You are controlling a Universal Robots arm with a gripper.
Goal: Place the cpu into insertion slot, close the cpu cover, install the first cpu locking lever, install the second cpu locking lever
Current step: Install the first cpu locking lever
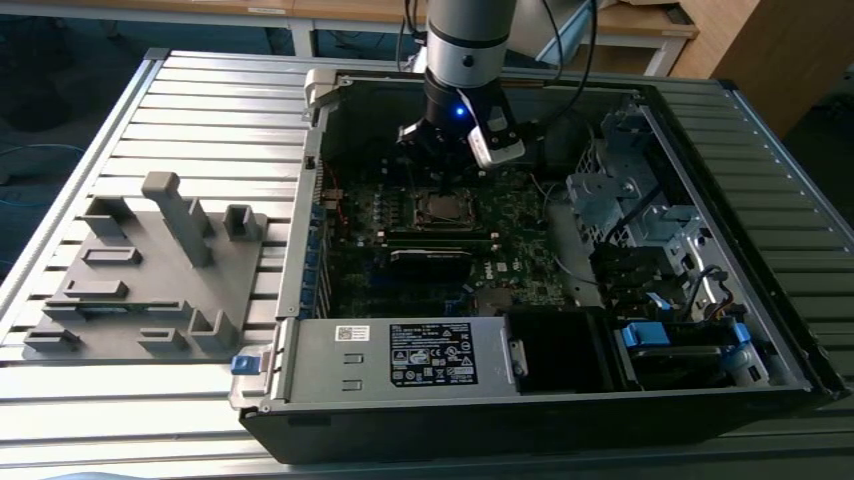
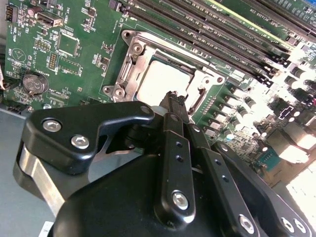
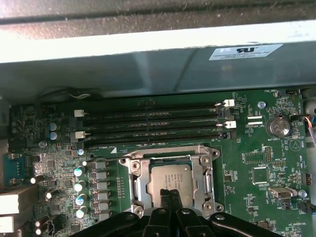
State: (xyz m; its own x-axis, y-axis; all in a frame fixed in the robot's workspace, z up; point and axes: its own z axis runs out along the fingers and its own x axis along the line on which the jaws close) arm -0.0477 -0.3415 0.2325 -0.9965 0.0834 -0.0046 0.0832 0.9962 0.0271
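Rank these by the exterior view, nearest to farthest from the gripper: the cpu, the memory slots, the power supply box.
1. cpu, directly under the gripper.
2. memory slots, between the cpu and the box.
3. power supply box, toward the exterior view's bottom.

At the upper middle of the exterior view, the arm (image 1: 467,35) is seen as a grey cylinder banded in black. A small blue light (image 1: 459,110) is lit lower down, and a white block (image 1: 497,148) is fixed beside it. In the second wrist view the tool (image 2: 175,101) is shown as black linkage bars joined by silver screws (image 2: 80,142).
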